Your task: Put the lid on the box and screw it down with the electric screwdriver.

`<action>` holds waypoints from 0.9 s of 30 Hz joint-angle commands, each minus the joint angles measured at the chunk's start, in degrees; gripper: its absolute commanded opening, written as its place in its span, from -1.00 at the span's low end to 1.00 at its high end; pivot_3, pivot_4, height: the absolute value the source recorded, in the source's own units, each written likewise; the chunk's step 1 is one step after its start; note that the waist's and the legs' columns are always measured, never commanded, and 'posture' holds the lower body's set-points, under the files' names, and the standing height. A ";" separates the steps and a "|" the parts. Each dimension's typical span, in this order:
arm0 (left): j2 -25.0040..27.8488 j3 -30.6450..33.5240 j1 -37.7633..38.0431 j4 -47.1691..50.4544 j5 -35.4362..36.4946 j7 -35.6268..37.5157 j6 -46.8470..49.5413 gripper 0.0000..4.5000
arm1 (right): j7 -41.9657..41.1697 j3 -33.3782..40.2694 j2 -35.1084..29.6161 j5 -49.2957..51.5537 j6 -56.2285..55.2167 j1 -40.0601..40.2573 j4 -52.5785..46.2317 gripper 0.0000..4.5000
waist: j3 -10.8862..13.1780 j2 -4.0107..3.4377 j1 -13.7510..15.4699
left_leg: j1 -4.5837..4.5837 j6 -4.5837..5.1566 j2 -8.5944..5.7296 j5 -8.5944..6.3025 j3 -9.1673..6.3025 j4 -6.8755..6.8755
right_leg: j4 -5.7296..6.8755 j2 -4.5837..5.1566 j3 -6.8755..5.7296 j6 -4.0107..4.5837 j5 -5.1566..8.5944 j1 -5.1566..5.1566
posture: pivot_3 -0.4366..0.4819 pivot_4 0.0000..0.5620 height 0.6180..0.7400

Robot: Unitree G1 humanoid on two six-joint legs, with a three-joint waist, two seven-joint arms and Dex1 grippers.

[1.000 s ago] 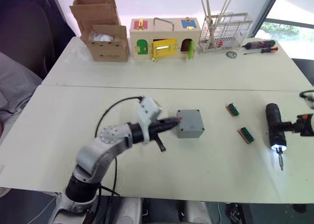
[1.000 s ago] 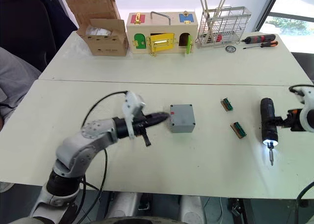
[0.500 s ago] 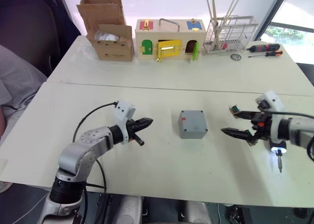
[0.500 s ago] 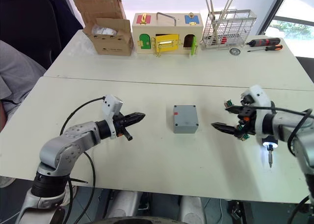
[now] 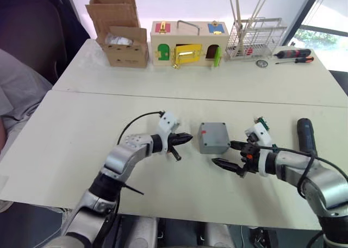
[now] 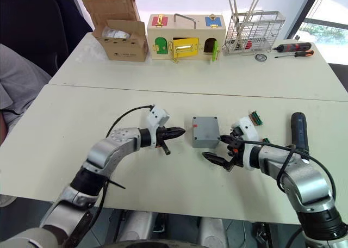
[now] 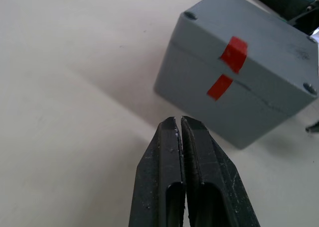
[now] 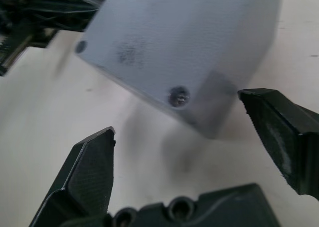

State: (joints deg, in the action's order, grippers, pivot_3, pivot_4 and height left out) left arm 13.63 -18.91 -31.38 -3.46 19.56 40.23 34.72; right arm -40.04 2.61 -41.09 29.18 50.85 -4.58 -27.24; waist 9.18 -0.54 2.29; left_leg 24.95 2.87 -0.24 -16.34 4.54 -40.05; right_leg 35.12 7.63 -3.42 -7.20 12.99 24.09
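Box (image 5: 213,137) with lid (image 7: 259,33) fitted (two red marks, no legible writing) is flanked mid-table by the left gripper (image 5: 185,138), fingers pressed together, empty, and the right gripper (image 5: 225,154), spread wide, empty.

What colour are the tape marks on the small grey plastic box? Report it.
Red tape marks, clearest in the left wrist view.

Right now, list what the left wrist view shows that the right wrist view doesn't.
Left wrist view: two red tape marks across the seam on the box's side, and the left tool with fingers pressed shut, short of that side.

Right wrist view: a screw in the lid's corner, framed by the open right tool.

Both: the grey box with its lid on.
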 commanded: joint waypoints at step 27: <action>7.47 2.21 5.44 14.48 -0.65 9.63 4.86 -0.96 | -7.23 0.82 -16.83 -3.04 -5.66 -3.74 1.75 0.99 | 0.02 0.05 -0.23 | 0.01 0.12 0.05 -0.07 0.04 0.02 | 0.02 0.04 0.01 -0.01 0.00 0.11 | -0.05 -0.47 0.82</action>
State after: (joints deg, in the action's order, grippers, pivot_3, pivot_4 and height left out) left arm 21.08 -15.05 -26.76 4.26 16.49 48.68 37.23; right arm -44.09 5.60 -56.95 29.27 50.93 -6.53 -28.25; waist 9.20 -0.49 2.06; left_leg 24.96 2.99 -0.19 -16.41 4.57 -40.03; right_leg 35.14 7.66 -3.41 -7.20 12.99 24.17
